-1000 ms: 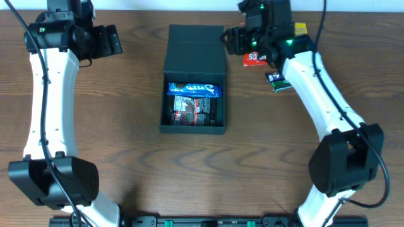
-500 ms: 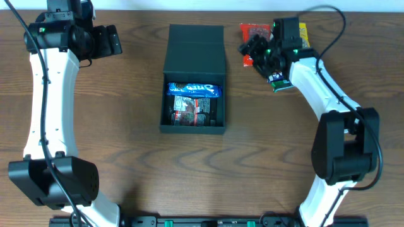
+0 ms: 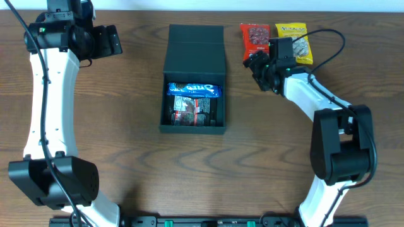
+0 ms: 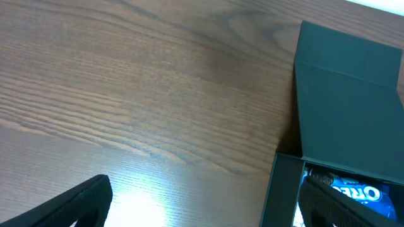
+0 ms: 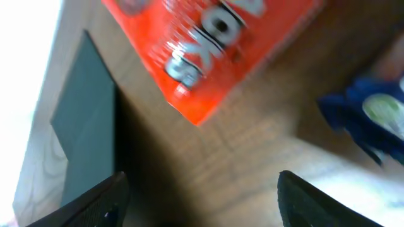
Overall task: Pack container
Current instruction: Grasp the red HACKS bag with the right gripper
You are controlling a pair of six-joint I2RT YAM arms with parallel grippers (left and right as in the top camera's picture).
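Observation:
The container is a dark box at the table's middle, its flap lid lying open at the back. Inside lie a blue Oreo packet and a dark red-printed packet. My right gripper is open and empty, low over the table just right of the lid and in front of a red snack packet. In the right wrist view, the red packet lies ahead of the open fingers and a blue packet is at the right. My left gripper is open and empty, left of the container.
A yellow snack packet lies right of the red one at the back edge. The left wrist view shows bare wood between the fingers, with the lid and the Oreo packet at the right. The right arm's cable loops over the back right.
My right gripper moved down beside the red packet, uncovering the red and yellow packets. The left arm has not moved.

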